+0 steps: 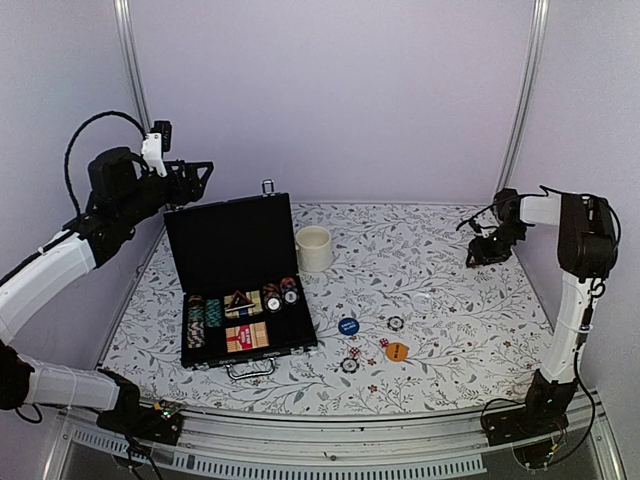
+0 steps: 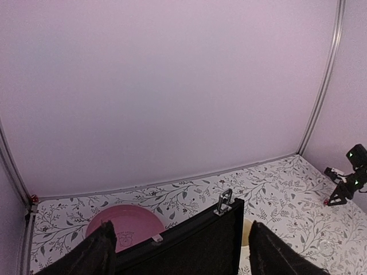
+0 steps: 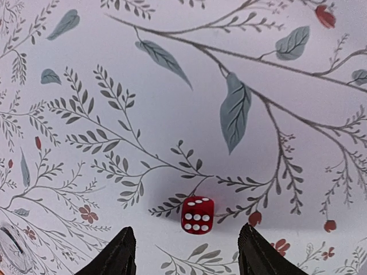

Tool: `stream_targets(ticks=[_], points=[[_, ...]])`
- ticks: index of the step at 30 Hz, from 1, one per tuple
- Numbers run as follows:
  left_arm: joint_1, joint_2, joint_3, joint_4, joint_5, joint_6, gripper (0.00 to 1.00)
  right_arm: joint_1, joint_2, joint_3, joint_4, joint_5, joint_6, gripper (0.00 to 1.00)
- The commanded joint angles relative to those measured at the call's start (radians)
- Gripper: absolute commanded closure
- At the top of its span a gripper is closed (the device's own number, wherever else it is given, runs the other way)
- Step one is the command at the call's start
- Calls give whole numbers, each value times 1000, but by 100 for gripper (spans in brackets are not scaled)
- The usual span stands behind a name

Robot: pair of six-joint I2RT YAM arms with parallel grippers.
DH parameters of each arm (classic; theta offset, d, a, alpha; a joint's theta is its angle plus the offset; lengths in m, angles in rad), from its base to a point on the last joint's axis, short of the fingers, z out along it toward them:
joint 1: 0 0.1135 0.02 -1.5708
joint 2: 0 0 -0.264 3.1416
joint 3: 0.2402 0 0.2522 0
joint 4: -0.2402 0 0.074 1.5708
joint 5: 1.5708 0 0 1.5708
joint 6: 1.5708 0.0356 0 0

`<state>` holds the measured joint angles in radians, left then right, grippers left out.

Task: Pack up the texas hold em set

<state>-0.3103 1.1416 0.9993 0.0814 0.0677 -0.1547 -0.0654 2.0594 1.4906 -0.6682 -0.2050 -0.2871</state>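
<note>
The black case [image 1: 232, 243] stands open at the left, with its lid upright. Its tray holds striped chips [image 1: 200, 320], a red card deck [image 1: 246, 337] and round buttons [image 1: 281, 295]. On the table to the right of the case lie a blue button [image 1: 348, 326], an orange button [image 1: 397, 351], two loose chips [image 1: 396, 323] and small dice [image 1: 383, 342]. My left gripper [image 1: 205, 175] is open and empty, high behind the lid's top edge [image 2: 195, 240]. My right gripper [image 1: 485, 250] is open, low over the table at the far right. A red die [image 3: 198, 215] lies just ahead, between its fingertips [image 3: 120, 255].
A cream mug [image 1: 314, 248] stands just right of the lid. A pink plate [image 2: 123, 226] lies behind the case, by the back wall. A clear round piece [image 3: 11, 252] lies left of the right gripper. Metal posts rise at both back corners.
</note>
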Motion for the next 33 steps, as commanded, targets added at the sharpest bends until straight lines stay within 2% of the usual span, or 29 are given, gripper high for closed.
stream_targets(ticks=[1, 11, 25, 33], points=[[-10, 13, 13, -5, 6, 0, 20, -5, 57, 50, -45, -20, 23, 45], [-9, 17, 13, -6, 4, 1, 20, -10, 124, 98, -40, -8, 21, 57], [-9, 17, 14, -6, 1, 4, 20, -9, 134, 74, -20, 25, -1, 71], [-9, 23, 13, -5, -5, 5, 20, 31, 80, 41, -1, 24, -39, 87]])
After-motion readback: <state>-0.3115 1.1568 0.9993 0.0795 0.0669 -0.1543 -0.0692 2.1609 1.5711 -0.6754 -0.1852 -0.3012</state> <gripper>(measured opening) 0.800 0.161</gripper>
